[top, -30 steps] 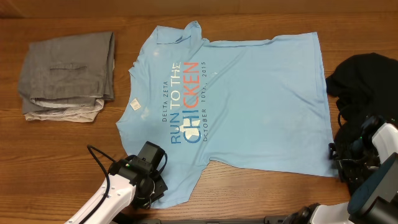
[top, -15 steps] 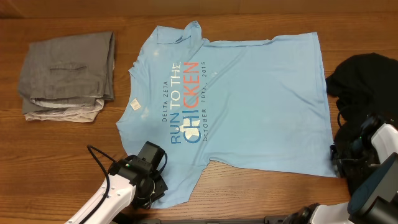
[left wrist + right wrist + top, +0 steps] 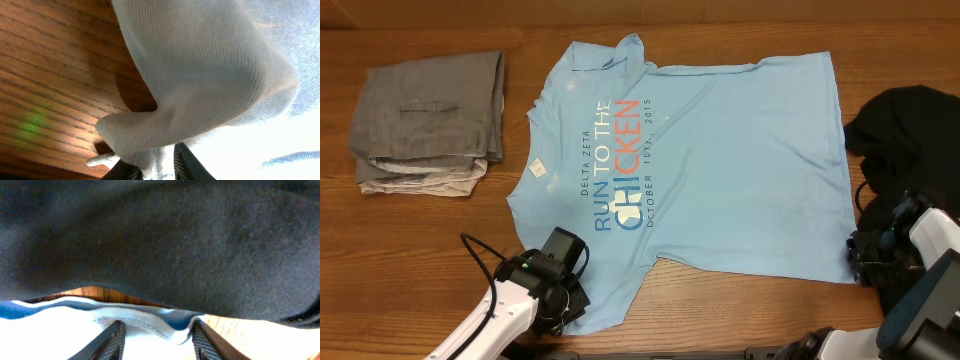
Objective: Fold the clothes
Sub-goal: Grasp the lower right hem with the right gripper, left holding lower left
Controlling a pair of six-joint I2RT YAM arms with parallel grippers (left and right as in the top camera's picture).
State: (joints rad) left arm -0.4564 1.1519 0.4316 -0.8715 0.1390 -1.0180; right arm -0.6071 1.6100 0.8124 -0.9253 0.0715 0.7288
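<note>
- Cloth of the light blue T-shirt lies between the open fingers of my left end effector. The jaws are still slightly apart, with the thin knit between them.
- Those fingers are at the sleeve nearest me, at the shirt's lower left corner in the overhead view. Just ahead of my fingers a fold of the sleeve bulges up off the wood.
- My right end effector is down at the shirt's near right hem corner. Its jaws stand apart, with the pale blue hem edge lying between them.
- I cannot tell whether either right finger is pressing on the hem. No clear gap shows on both sides of the cloth.
- The rest of the T-shirt lies spread flat across the middle of the worktop. Its blue, white and red-orange lettering runs sideways and faces up.
- The black garment lies crumpled at the right edge, just beside the shirt's hem. From my right wrist it fills the upper view, hanging over the hem edge.
- Well apart at the far left, the folded grey trousers rest on top of the beige garment.
</note>
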